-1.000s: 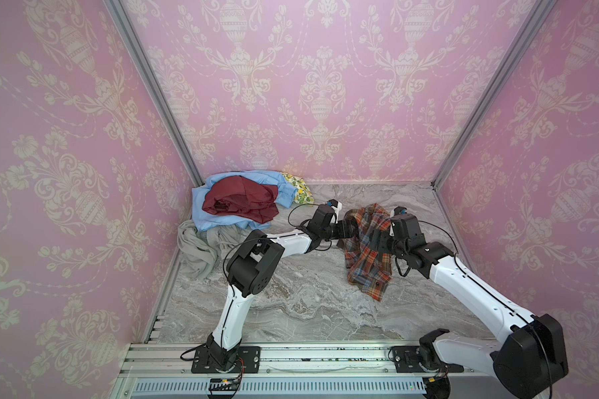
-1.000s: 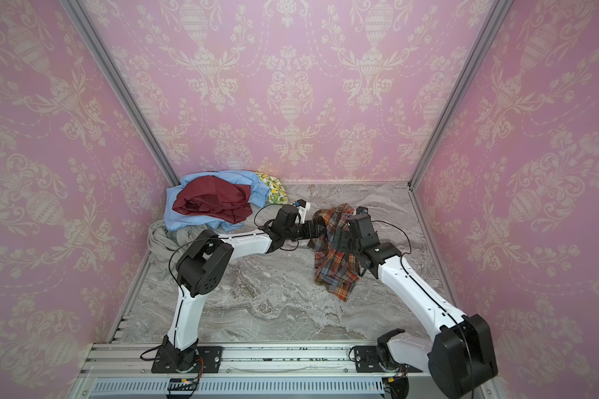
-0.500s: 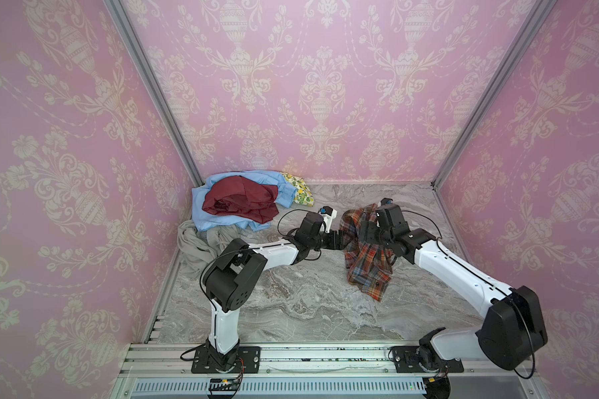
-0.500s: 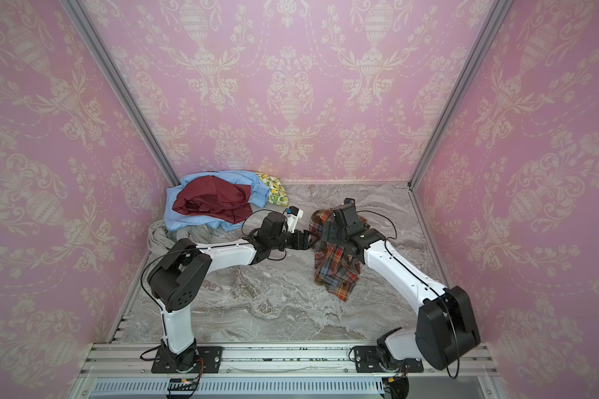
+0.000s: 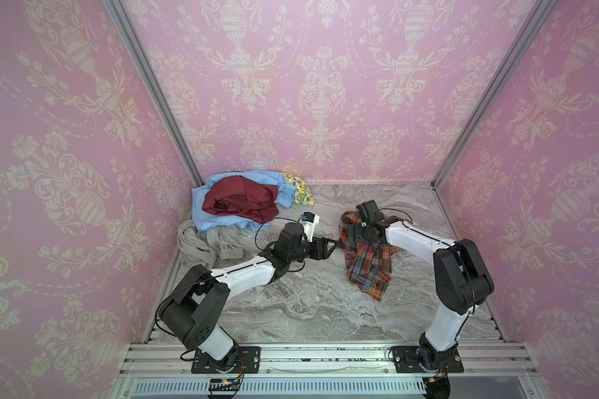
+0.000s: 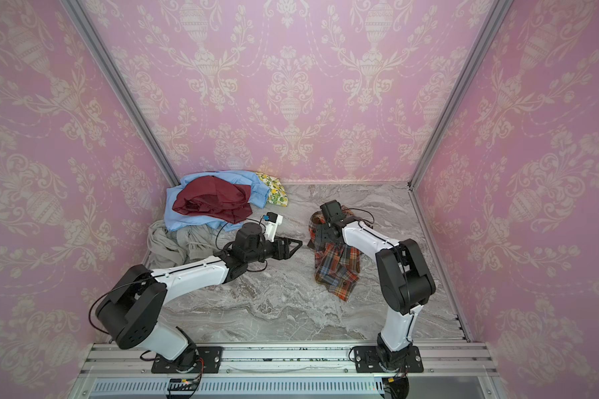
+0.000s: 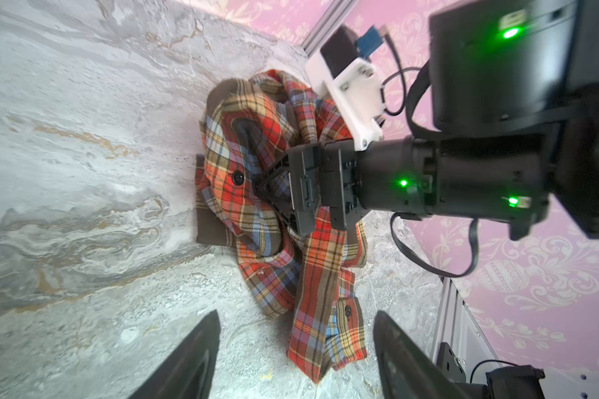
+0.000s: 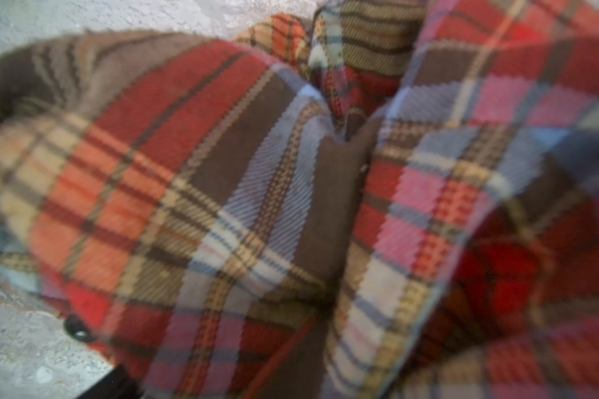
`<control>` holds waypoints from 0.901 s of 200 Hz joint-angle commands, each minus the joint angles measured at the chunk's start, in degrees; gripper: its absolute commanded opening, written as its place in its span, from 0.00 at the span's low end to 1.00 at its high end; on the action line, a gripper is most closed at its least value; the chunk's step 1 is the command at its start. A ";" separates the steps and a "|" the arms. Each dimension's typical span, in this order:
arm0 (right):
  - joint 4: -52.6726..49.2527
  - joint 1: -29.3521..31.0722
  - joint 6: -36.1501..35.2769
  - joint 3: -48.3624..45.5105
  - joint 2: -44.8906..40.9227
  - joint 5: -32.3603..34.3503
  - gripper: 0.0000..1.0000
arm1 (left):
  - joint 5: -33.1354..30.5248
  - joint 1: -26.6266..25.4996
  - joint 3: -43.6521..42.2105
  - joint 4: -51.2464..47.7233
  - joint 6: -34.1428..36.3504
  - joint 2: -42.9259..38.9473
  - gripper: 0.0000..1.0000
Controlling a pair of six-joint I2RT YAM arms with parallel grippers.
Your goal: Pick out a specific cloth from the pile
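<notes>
At the far left corner sits the pile (image 5: 239, 207): maroon on light blue, a floral scrap behind, grey-beige spilling forward. I see nothing plaid in it.

Nearer the middle of the table (image 5: 308, 304), my left gripper (image 5: 336, 245) is raised and points rightward. Its jaws are spread wide with nothing between them. Its wrist view shows marble and the whole crumpled cloth beyond the two fingers. It is just beside the cloth and, as far as I can tell, not touching it.

Right of that, the cloth (image 5: 370, 266) lies crumpled on the table, well apart from the pile, so I judge the separating largely done. My right gripper (image 7: 260, 184) is nosed into its upper bunch. I see it only side-on, and plaid fills its own wrist view. Those jaws stand wide open, but I cannot tell whether they have a fold.

The cloth looks soft, light and limp, with a coarse weave that should not slip. I expect it to sag and trail when lifted. I would take a thick gathered ridge or the brown collar (image 7: 211, 228), several layers deep, and avoid the hard buttons and any single loose hem.
</notes>
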 commanded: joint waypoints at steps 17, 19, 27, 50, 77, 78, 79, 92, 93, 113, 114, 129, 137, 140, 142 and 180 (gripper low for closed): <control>-3.84 -5.34 -12.75 2.83 3.94 -4.74 1.00 | -5.94 0.53 -1.75 -4.35 1.08 -6.80 0.72; -4.05 -5.46 -13.39 3.02 4.15 -4.64 1.00 | -6.15 0.52 -1.81 -4.48 1.07 -6.99 0.72; -4.85 -6.32 -15.69 3.75 5.11 -4.35 1.00 | -6.74 0.52 -2.02 -4.79 1.15 -7.81 0.72; -6.62 -8.10 -22.05 6.55 7.96 -2.82 1.00 | -7.28 0.52 -1.74 -6.08 1.31 -9.10 0.72; -7.44 -9.79 -28.50 10.08 11.48 -1.36 1.00 | -7.07 0.53 -1.94 -5.87 0.72 -9.47 0.73; -7.47 -9.93 -28.69 10.20 11.60 -1.37 1.00 | -7.06 0.57 -1.94 -5.87 0.74 -9.46 0.73; -7.52 -10.05 -28.92 10.30 11.66 -1.42 1.00 | -7.01 0.54 -1.94 -5.78 0.76 -9.46 0.73; -7.36 -10.89 -31.48 11.66 12.90 -1.68 1.00 | -6.63 0.59 -2.41 -5.28 0.28 -9.55 0.73; -7.38 -10.96 -31.68 11.78 12.97 -1.70 1.00 | -6.59 0.59 -2.39 -5.26 0.26 -9.55 0.73; -7.76 -12.20 -34.09 14.26 14.94 -1.54 1.00 | -6.25 0.53 -2.70 -6.22 0.82 -10.05 0.73; -7.76 -12.28 -34.21 14.35 15.05 -1.51 1.00 | -6.25 0.52 -2.71 -6.35 0.84 -10.10 0.73; -8.17 -13.29 -35.78 15.87 16.36 -1.50 1.00 | -6.33 0.55 -2.78 -7.96 1.62 -10.84 0.73; -8.37 -14.03 -36.15 16.53 16.96 -1.64 1.00 | -6.43 0.52 -2.66 -9.02 1.97 -11.28 0.74; -8.44 -14.38 -36.18 16.79 17.16 -1.64 1.00 | -6.52 0.52 -2.65 -9.36 2.23 -11.42 0.74; -8.39 -14.54 -36.19 16.95 17.23 -1.64 1.00 | -6.52 0.52 -2.60 -9.49 2.30 -11.42 0.74; -7.61 -17.44 -37.87 19.02 19.01 -2.01 1.00 | -7.47 0.79 -1.37 -12.64 4.06 -11.94 0.74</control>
